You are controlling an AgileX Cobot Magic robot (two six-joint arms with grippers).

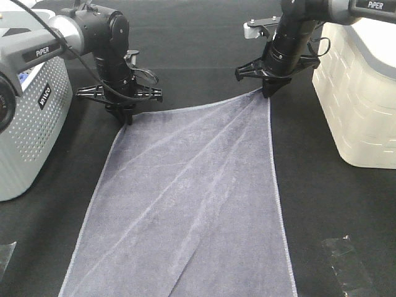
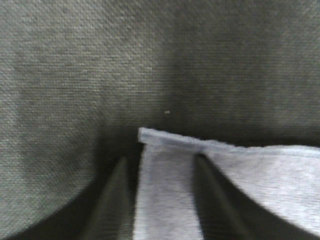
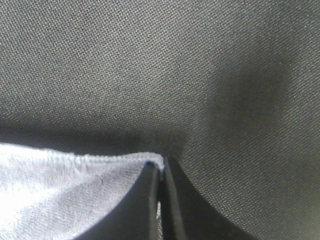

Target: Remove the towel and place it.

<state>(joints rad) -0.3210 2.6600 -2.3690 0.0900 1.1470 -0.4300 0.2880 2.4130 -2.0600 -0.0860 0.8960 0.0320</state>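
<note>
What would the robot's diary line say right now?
towel: spread on table | left gripper: jaws apart astride corner | right gripper: shut on other corner

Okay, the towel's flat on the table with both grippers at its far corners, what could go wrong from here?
On the left gripper the jaws stand apart around the towel corner, while the right gripper pinches its corner; lifting now would likely drag the towel askew.
The right pinch sits at the hem's very tip and may slip.
The white basket stands close beside the right arm; a swing could hit it.
</note>
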